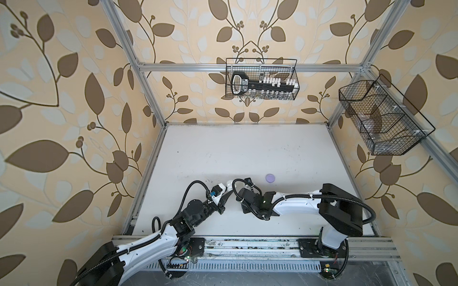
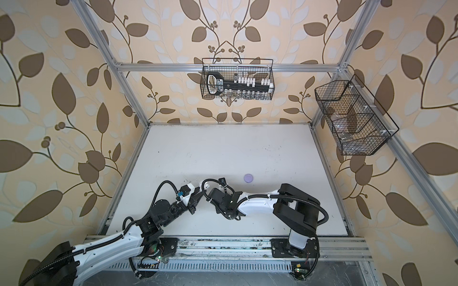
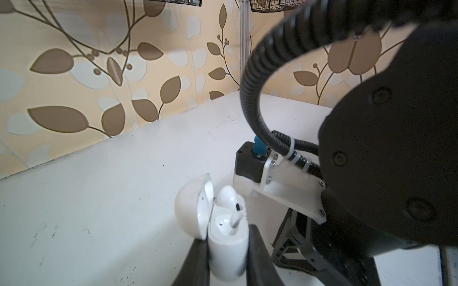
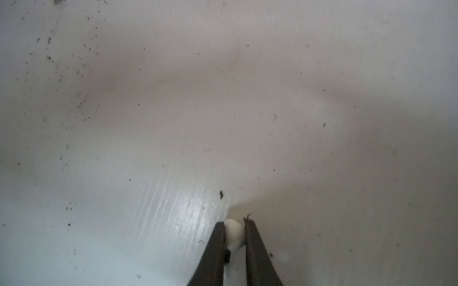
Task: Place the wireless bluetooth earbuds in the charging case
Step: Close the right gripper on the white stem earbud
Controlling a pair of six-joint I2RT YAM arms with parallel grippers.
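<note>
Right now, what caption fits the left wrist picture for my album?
Left gripper clamps the open white charging case, a white earbud poking out.

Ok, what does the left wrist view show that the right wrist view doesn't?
Left wrist only: the left claw clamped on the open white case, a seated earbud in it, and the right arm close by. Right wrist only: the right claw holding a loose earbud. Shared: the speckled white table.

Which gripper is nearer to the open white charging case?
Left. The left gripper clamps the white charging case between its jaws. The right gripper holds a white earbud close beside the case, apparently not touching it.
</note>
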